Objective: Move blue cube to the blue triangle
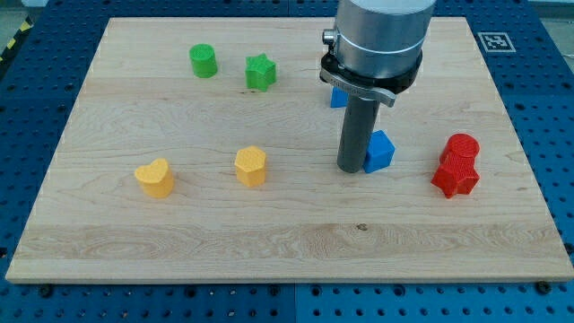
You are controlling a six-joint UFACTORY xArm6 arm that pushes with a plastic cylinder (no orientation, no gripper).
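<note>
Crowded right half, open lanes along the bottom of the wooden board (269,242)

The dark rod's tip (352,169) stands touching the left side of the blue cube (380,150); the blue triangle block (338,97) lies just above, mostly hidden behind the arm. To the right, two red blocks (457,165) sit close together, leaving a narrow gap beside the cube. The yellow heart (154,178) and yellow hexagon (251,166) block the left-centre; the green cylinder (204,61) and green star (260,73) occupy the upper left.
</note>
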